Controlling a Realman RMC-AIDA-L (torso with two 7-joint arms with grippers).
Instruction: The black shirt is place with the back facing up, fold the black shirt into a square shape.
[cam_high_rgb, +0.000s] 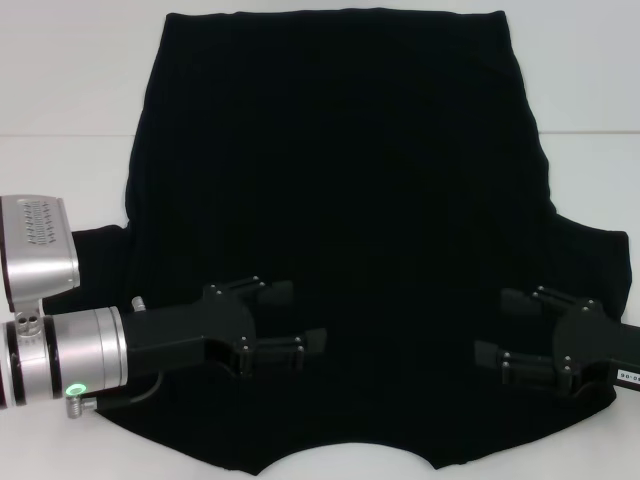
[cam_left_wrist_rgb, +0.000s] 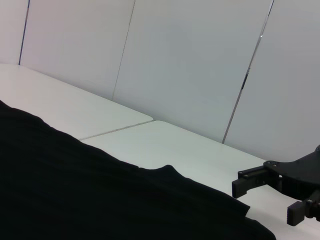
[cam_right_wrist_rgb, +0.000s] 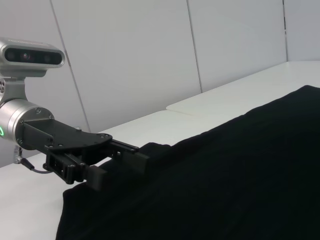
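The black shirt (cam_high_rgb: 340, 190) lies spread flat on the white table (cam_high_rgb: 60, 100), its straight hem at the far side and its neck curve at the near edge. My left gripper (cam_high_rgb: 292, 317) hovers open over the near left part of the shirt, beside the left sleeve. Over the near right part, by the right sleeve, my right gripper (cam_high_rgb: 502, 327) is also open. Neither holds any fabric. The left wrist view shows the shirt (cam_left_wrist_rgb: 100, 200) and the right gripper (cam_left_wrist_rgb: 266, 200) beyond it. The right wrist view shows the shirt (cam_right_wrist_rgb: 225, 180) and the left gripper (cam_right_wrist_rgb: 117, 167) above its edge.
Bare white tabletop (cam_high_rgb: 590, 170) flanks the shirt on both sides, with a seam line running across it. Pale wall panels (cam_left_wrist_rgb: 190, 60) stand behind the table. The shirt's near edge reaches the bottom of the head view.
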